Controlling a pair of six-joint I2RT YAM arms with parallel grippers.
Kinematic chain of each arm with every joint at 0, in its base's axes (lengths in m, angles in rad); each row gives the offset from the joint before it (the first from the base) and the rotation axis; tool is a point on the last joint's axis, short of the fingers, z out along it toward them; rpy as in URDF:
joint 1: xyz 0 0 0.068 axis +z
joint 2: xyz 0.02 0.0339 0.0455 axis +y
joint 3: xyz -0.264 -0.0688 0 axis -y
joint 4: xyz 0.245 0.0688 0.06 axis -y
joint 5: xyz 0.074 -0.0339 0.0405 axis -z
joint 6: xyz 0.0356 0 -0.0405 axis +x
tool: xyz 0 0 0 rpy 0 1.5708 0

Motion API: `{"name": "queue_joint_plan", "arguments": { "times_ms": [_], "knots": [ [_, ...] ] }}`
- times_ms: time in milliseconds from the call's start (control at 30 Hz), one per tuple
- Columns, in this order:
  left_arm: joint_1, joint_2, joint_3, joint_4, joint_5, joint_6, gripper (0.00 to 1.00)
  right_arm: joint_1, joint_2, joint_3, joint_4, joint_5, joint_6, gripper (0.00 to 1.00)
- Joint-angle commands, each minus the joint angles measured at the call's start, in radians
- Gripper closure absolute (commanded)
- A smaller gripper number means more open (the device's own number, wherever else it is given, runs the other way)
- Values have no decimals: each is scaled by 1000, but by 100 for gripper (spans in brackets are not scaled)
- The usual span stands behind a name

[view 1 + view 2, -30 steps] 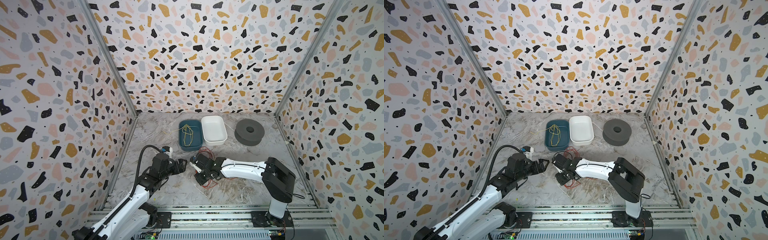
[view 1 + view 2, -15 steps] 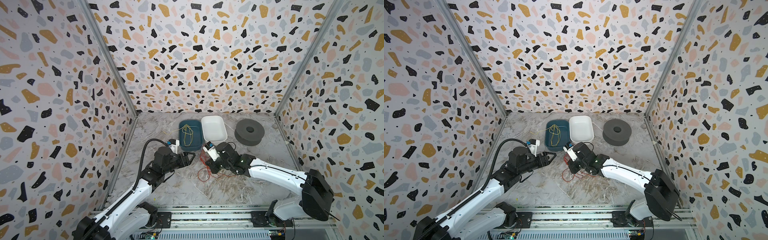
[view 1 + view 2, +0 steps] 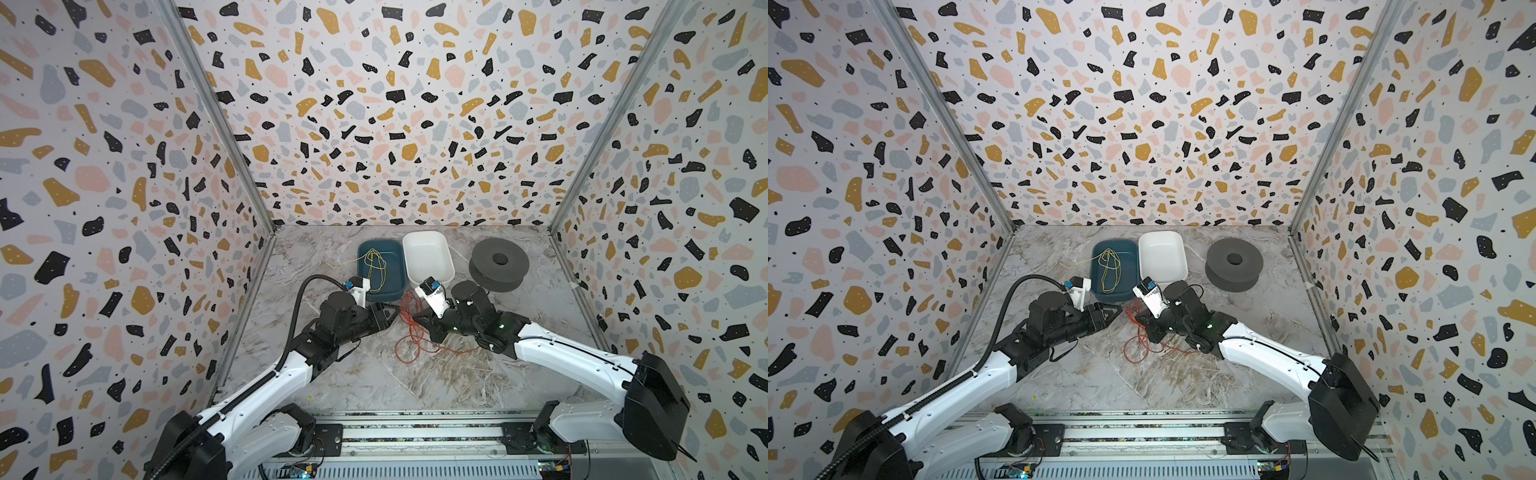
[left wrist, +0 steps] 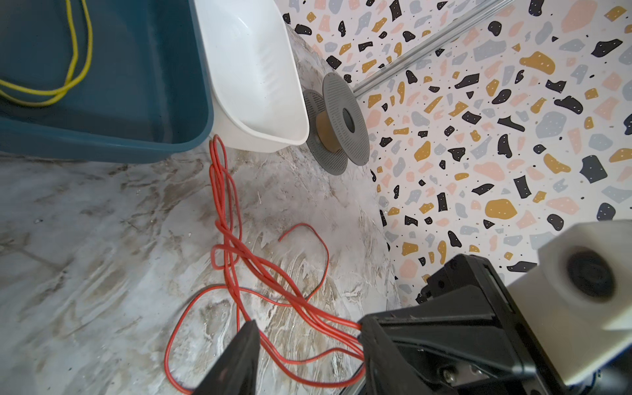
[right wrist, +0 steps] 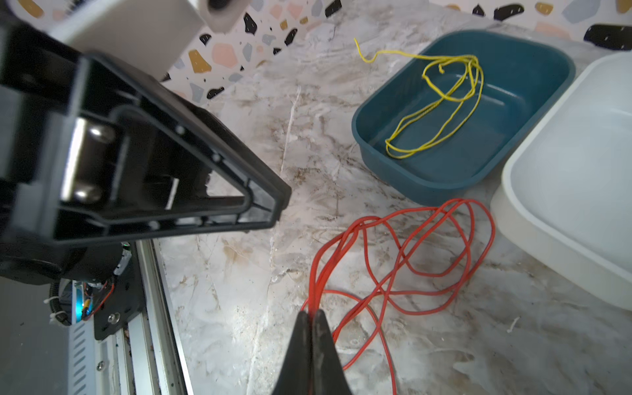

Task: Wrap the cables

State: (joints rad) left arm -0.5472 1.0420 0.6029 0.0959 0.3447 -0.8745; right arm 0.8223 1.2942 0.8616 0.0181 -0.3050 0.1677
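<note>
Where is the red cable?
In a top view the red cable lies centrally in front of the blue tray and white tray, between the left gripper and the right gripper, which pinches it.

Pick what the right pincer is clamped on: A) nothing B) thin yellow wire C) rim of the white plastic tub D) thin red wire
D: in the right wrist view the right pincer is shut on strands of the thin red wire, which fan out from its tips.
</note>
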Motion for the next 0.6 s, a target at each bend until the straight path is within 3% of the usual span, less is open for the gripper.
{"name": "queue_joint_plan", "arguments": {
  "times_ms": [0, 367, 567],
  "knots": [
    [-5, 49, 77, -33, -36, 104, 50, -18, -57, -27, 65, -70, -37, 100],
    [4, 220, 186, -29, 40, 168, 44, -48, -154, -111, 82, -49, -94, 100],
    [6, 111, -16, 135, -18, 69, 36, -116, -155, -136, 93, -95, -41, 100]
  ]
}}
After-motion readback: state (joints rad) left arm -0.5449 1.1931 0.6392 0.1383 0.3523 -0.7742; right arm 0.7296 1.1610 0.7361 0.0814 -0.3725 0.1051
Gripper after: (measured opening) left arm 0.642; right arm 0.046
